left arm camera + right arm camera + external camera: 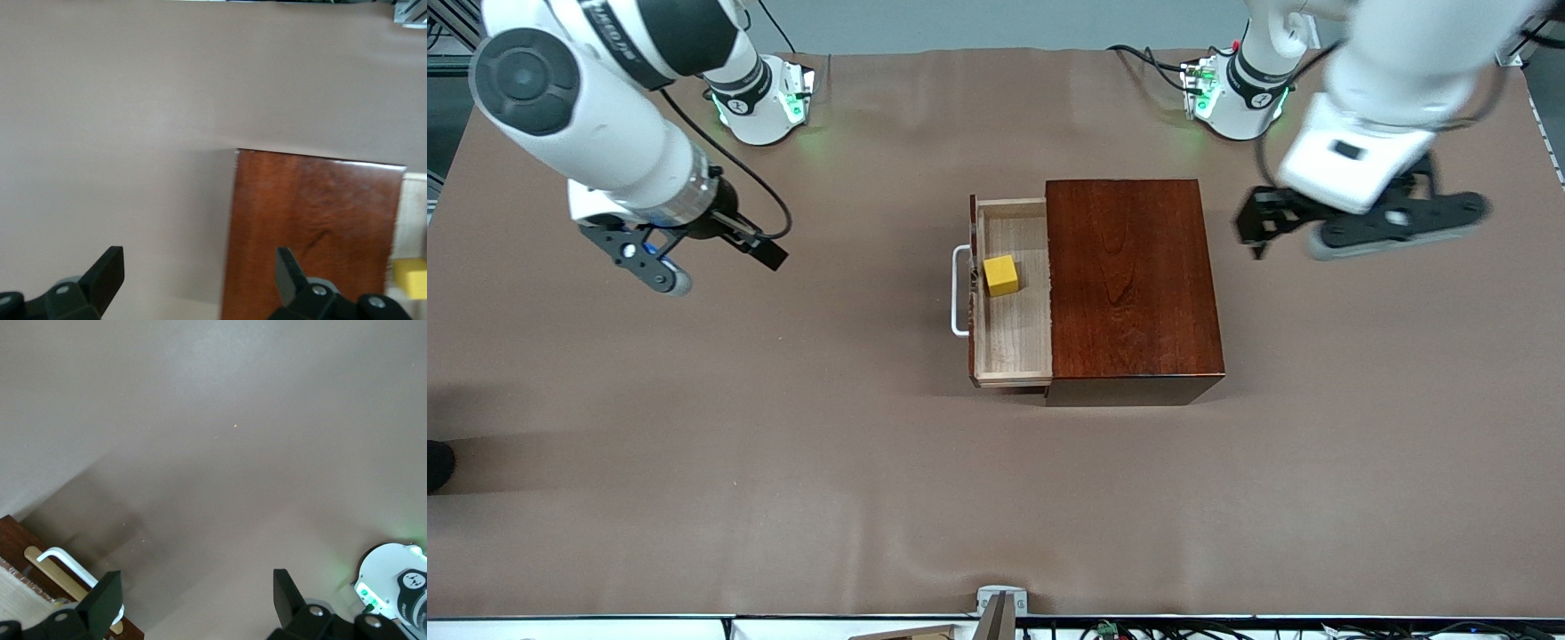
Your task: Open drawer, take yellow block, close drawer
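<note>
Reddish-brown wooden box (1134,289) sits mid-desk (783,462) with its drawer (1012,298) pulled out toward the right arm's end. The yellow block (1001,275) lies in the drawer tray, just inside the white handle (959,292). In the front view, the right gripper (720,258) hangs over bare desk at about nine o'clock from the box, arm angled down, jaws spread wide. The left gripper (1369,227) hovers at about three o'clock, jaws wide, empty.
</note>
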Robot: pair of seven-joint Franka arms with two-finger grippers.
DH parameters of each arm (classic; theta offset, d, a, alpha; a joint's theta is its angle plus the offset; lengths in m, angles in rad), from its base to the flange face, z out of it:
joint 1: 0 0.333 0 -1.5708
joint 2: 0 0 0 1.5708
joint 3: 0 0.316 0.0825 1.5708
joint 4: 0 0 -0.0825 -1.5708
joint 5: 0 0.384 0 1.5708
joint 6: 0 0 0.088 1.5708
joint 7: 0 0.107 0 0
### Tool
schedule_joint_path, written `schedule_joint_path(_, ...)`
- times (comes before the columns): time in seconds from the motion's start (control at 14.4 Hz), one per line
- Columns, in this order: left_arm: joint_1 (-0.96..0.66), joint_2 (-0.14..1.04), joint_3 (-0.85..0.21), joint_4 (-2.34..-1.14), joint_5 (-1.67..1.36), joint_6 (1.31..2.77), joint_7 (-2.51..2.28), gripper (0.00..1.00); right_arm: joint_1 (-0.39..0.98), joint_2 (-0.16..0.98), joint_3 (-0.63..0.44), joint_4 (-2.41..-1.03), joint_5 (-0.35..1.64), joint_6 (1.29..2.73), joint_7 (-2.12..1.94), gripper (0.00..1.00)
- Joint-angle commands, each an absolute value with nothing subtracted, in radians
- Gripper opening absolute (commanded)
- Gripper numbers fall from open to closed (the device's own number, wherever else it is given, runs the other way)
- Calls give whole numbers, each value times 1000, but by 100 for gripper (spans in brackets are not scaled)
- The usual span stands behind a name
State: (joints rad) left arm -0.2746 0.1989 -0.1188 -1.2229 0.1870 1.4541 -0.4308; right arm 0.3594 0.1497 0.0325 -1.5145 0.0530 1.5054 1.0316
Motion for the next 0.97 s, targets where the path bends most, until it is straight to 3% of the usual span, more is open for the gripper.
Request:
schedule_joint_path(0.0,-197,175,-126,-1249,144,1450,-347,100,402,167,25,-1502,63,1525,1087,100)
schedule_joint_path(0.35,-109,153,-132,-1268,94,1439,-318,100,449,201,25,-1502,113,1574,1293,100)
schedule_joint_path(0.9,-43,9,-124,-1449,92,1470,-218,100,595,297,26,-1502,118,1729,1664,100)
